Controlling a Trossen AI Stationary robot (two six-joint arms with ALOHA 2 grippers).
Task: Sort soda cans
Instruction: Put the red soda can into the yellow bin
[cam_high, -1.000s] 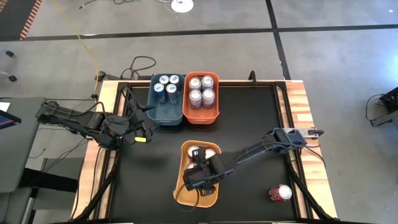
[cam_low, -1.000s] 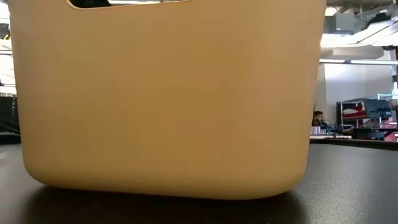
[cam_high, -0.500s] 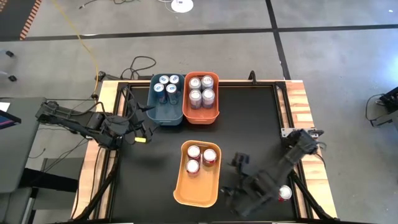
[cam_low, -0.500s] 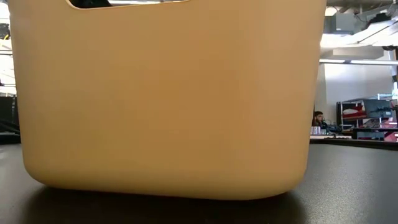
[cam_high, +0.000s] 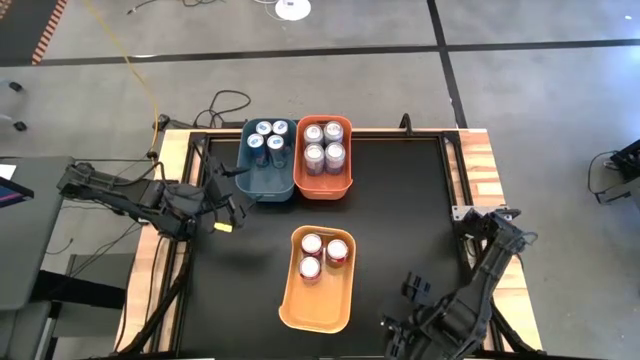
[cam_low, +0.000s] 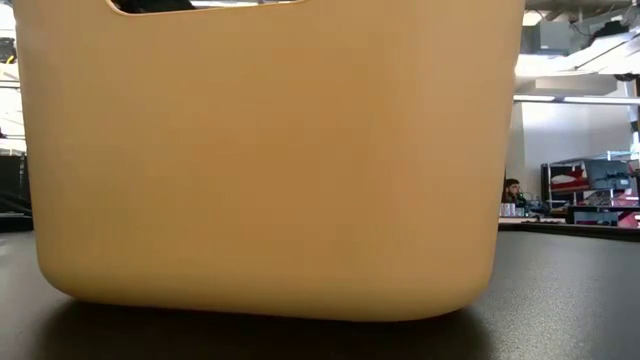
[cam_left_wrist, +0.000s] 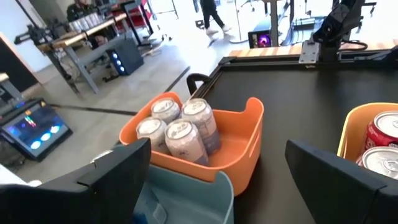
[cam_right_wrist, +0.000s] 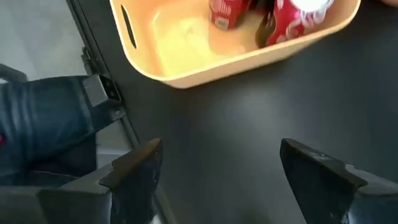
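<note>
My workplace: robotics lab or workshop. Bare concrete floor (cam_high: 300, 90) with black tape lines, loose cables (cam_high: 225, 100) beside my table (cam_high: 480, 150); behind, workbenches (cam_left_wrist: 93, 28), monitor (cam_left_wrist: 31, 127), shelving (cam_low: 590, 185), person (cam_low: 512, 190) seated.

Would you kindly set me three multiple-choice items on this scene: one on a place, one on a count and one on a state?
1. Which bin holds the red cans?
A. blue bin
B. orange bin
C. yellow bin

2. How many cans show in the yellow bin?
A. two
B. three
C. four

3. How does the right gripper stand?
A. jaws open, nothing between them
B. jaws shut on a red can
C. jaws shut on a bin's rim

Key: 1 C, as the high view shows red cans only in the yellow bin. 2 B, as three silver tops show there. 3 A, as the right wrist view shows bare table between the jaws.
</note>
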